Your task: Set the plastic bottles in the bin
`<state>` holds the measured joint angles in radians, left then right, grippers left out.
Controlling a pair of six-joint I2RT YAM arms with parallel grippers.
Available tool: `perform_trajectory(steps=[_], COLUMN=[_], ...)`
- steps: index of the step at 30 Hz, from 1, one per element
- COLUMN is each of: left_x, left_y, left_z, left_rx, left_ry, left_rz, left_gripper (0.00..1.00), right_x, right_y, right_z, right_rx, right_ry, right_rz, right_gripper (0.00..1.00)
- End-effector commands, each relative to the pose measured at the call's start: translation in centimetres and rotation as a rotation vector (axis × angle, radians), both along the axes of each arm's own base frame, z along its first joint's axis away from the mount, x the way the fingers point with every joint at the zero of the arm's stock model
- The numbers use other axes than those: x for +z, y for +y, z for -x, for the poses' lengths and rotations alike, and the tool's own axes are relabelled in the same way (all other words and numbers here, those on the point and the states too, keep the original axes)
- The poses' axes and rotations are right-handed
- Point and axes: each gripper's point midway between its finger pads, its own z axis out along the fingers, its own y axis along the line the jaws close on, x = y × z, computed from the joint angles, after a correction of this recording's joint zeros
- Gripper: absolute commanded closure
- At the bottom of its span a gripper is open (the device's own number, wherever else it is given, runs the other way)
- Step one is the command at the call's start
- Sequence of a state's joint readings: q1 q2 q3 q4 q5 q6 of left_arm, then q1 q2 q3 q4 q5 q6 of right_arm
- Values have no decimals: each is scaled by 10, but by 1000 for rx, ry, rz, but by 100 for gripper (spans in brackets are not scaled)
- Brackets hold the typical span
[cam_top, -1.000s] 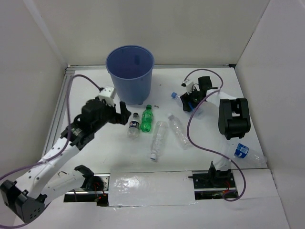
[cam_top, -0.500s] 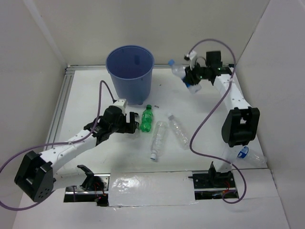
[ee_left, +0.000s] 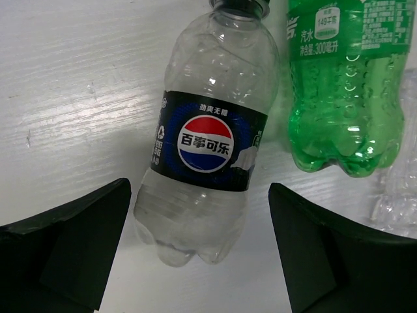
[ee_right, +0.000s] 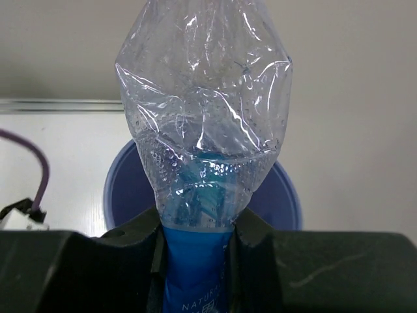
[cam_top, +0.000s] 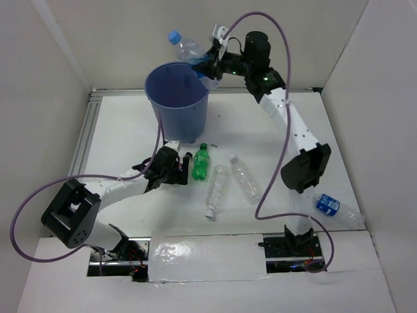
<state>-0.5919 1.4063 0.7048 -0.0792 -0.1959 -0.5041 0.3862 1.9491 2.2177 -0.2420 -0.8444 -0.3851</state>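
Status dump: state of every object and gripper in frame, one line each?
Tall round blue-purple plastic bin: upright, open top.
Right gripper: shut on crumpled clear plastic bottle, held above the bin.
Left gripper: open, straddling dark-label clear bottle, which lies flat.
Green plastic bottle: lying flat.
Two plain clear bottles: lying flat.
Blue-label clear bottle: lying flat, untouched.

bin [cam_top: 177, 98] blocking the far edge left of centre, green bottle [cam_top: 201, 163], clear bottle [cam_top: 215, 189] and second clear bottle [cam_top: 244, 177] cluttering the middle of the worktop [cam_top: 117, 130], blue-label bottle [cam_top: 335, 207] by the right edge, bare room along the left edge
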Motion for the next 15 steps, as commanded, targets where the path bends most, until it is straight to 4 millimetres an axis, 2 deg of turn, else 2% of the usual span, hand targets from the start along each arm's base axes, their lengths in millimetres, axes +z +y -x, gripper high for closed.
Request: perform_trajectory(steps=[1,2,3,4,5,6,7,8,9,11,13,14,15], left_x=[14,11,12,12,10,11,6,11,10,7,3,0,0], left_y=[-9,-9,-10,-10,-10,-10,-9,-14,-16,-17,-20,-20,-23], left_z=[-23,-22,-24,-24,-25,-28,-27,-28,-32,-34,-37,-38,-40], left_rx=[17,17,10,10,4,10,10,-9,-16,-23,-36,-43,-59], left_ry=[-81,-74,-83,-83,-84,-95,-84,-97,-102,-105,-100,-101,-101], left_rz=[18,12,12,12,5,4,-4,-5,-11,-16,-19,-27,-30], left_gripper=[0,0,0,0,0,0,0,0,0,0,3,6,18], right_x=[-26,-18,-19,-43,-34,-36,-39,-39,-32,-16,-21,-8,-24], right_y=[36,43,50,62,62,68,70,70,69,58,38,26,18], right_z=[-31,-32,-34,-46,-49,-50,-51,-51,-48,-41,-46,-36,-39], right_rx=[9,9,19,16,0,0,1,2,3,-6,-33,-31,-51], right_ry=[51,54,59,106,115,124,143,153,154,154,187,183,237], right_rz=[-67,-91,-98,-89,-110,-116,-121,-125,-133,-151,-142,-142,-127], right_gripper=[72,69,63,51,18,8,3,1,1,1,1,1,1])
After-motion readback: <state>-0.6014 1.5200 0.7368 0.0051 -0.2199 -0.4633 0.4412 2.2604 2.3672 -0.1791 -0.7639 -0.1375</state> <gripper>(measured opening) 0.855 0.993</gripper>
